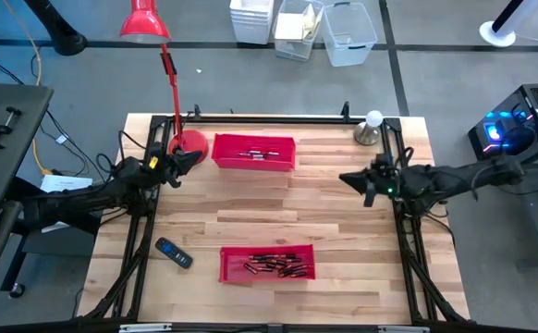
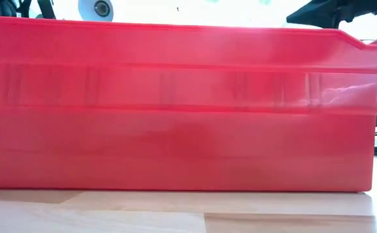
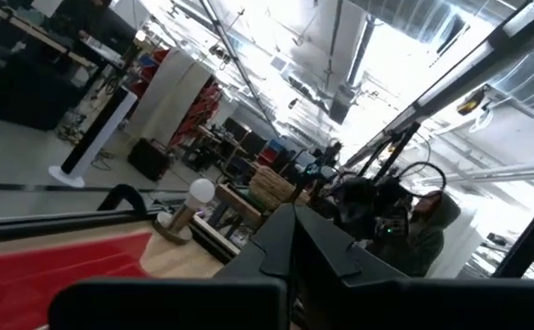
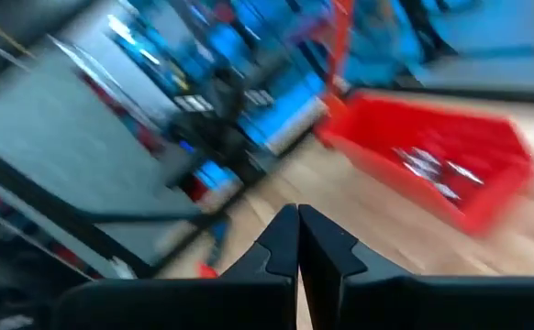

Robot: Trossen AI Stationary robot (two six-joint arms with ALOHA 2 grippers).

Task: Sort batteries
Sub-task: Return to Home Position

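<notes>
Two red trays stand on the wooden table. The far tray holds a few batteries. The near tray holds several batteries, and its wall fills the low view. My left gripper is shut and empty at the table's left side, just left of the far tray. My right gripper is shut and empty at the table's right side, pointing toward the table's middle. Its wrist view shows its shut fingertips and, blurred, a red tray with batteries.
A black handset lies left of the near tray. A red lamp has its base right beside my left gripper. A small white-topped lamp stands at the far right corner. Clear bins sit on the floor beyond the table.
</notes>
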